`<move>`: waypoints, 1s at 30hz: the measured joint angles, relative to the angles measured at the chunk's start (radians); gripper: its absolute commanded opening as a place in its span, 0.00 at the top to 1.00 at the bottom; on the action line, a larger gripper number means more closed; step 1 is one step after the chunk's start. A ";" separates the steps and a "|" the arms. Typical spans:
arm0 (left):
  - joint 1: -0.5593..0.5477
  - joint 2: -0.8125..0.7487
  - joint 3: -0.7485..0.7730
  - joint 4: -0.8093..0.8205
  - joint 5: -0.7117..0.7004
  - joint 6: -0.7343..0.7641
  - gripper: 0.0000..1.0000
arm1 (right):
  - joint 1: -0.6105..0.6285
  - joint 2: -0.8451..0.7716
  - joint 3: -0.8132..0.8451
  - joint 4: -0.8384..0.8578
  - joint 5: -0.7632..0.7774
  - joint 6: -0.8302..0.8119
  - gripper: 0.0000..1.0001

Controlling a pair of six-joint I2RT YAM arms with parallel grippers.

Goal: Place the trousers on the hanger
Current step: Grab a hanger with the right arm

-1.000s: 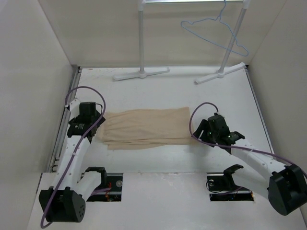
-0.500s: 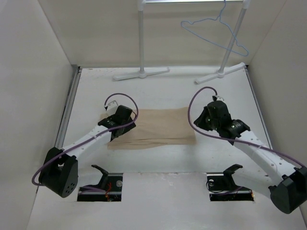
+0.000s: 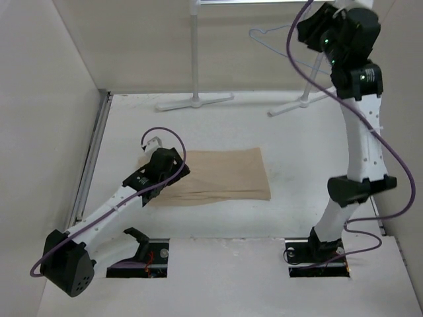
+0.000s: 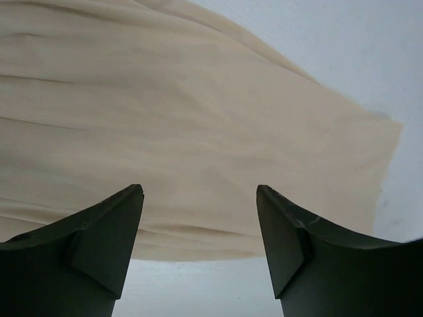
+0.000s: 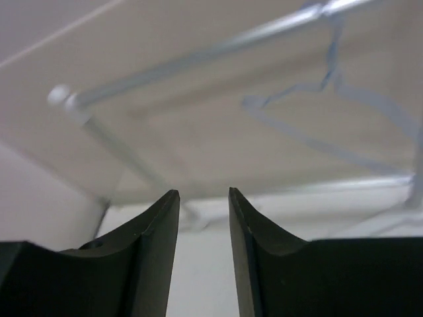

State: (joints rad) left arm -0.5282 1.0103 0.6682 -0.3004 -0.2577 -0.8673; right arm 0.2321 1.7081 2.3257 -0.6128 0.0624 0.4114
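Note:
The beige trousers (image 3: 225, 173) lie folded flat on the table, long side running left to right. My left gripper (image 3: 173, 173) hovers over their left end, open and empty. In the left wrist view the fabric (image 4: 185, 119) fills the space beyond the spread fingers (image 4: 106, 244), with its near edge between them. My right gripper (image 3: 305, 28) is raised high at the back right, next to the light-blue wire hanger (image 3: 277, 49) on the rack. In the right wrist view the hanger (image 5: 310, 142) shows blurred ahead and to the right of the gripper (image 5: 203, 193), whose jaws stand apart with nothing between them.
The white tubular garment rack stands at the back, with a left post (image 3: 195, 53), flat feet (image 3: 194, 101) and a top bar (image 5: 198, 56). The right arm partly hides the right post. Beige walls close in the table on three sides.
My right arm has lifted from the trousers' right end up to the hanger. My left gripper has moved from the table's left side onto the trousers' left end.

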 measured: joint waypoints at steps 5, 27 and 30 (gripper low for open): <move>-0.105 -0.035 0.002 0.001 0.055 0.014 0.31 | -0.204 0.309 0.387 -0.099 -0.005 -0.046 0.31; -0.044 0.318 0.230 0.055 0.200 0.174 0.31 | -0.306 0.562 0.430 -0.129 0.016 -0.343 0.17; -0.042 0.336 0.238 0.059 0.206 0.183 0.31 | -0.310 0.605 0.442 -0.115 -0.013 -0.340 0.25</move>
State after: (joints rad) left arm -0.5697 1.3464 0.9058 -0.2417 -0.0513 -0.6838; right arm -0.0776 2.3131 2.7678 -0.7277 0.0490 0.0711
